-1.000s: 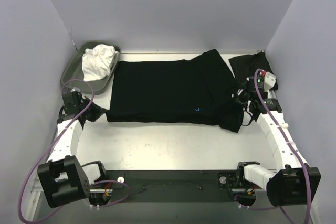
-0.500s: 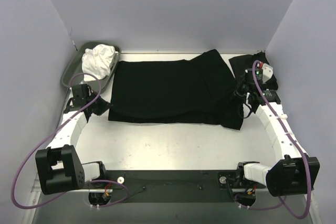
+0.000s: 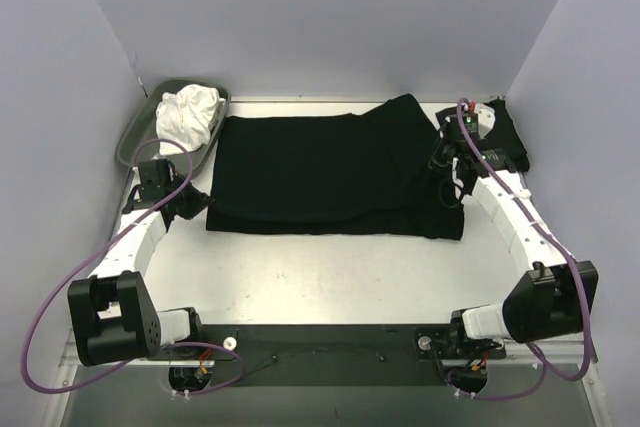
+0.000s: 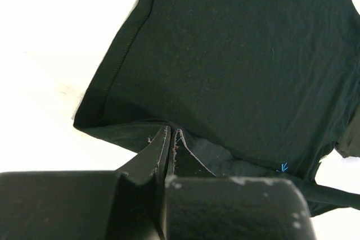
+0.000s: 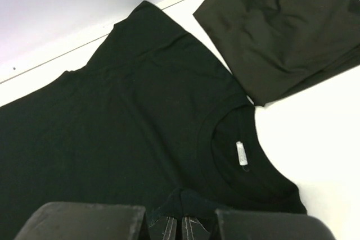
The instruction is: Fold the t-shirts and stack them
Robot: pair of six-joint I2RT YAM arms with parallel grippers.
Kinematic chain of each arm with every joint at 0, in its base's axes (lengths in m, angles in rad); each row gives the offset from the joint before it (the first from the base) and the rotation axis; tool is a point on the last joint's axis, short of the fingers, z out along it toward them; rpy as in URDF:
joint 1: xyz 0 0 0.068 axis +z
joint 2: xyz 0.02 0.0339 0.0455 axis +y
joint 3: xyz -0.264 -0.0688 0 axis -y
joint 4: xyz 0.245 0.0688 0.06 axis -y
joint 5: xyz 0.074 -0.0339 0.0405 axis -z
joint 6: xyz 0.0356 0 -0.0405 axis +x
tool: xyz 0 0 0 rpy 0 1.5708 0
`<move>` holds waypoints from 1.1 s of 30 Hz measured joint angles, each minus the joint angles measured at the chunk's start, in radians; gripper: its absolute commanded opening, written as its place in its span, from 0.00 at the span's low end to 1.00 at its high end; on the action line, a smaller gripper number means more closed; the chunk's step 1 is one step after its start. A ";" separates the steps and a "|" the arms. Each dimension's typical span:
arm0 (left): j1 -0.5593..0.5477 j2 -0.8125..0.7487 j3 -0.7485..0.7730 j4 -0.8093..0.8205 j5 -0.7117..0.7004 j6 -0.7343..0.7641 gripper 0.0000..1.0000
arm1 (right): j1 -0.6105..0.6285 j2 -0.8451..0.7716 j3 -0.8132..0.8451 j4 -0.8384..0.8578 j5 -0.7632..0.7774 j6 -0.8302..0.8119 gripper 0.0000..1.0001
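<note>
We have both claws clenched on the wide black thin-cloth t-shirt.
It lies spread along the far edge of the white table; our left gripper pinches its near-left corner, our right gripper a fold near the collar. A second, folded black t-shirt sits in the far right corner, just beside it.

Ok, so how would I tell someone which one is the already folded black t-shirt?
Go to the white table's far right corner. There lies the small folded black cloth t-shirt, a compact rectangle. Its neighbour, the large black t-shirt, sprawls across the table's middle.
</note>
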 measured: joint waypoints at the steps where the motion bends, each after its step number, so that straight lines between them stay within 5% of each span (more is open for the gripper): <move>1: 0.000 0.002 0.000 0.001 0.000 -0.002 0.00 | 0.005 0.015 0.011 0.000 0.002 -0.003 0.00; 20: -0.002 0.034 0.000 0.022 -0.021 -0.036 0.00 | 0.069 0.333 0.211 0.004 0.039 -0.030 0.00; 33: -0.033 0.246 0.043 0.090 -0.105 -0.081 0.00 | 0.069 0.497 0.320 0.018 0.051 -0.026 0.00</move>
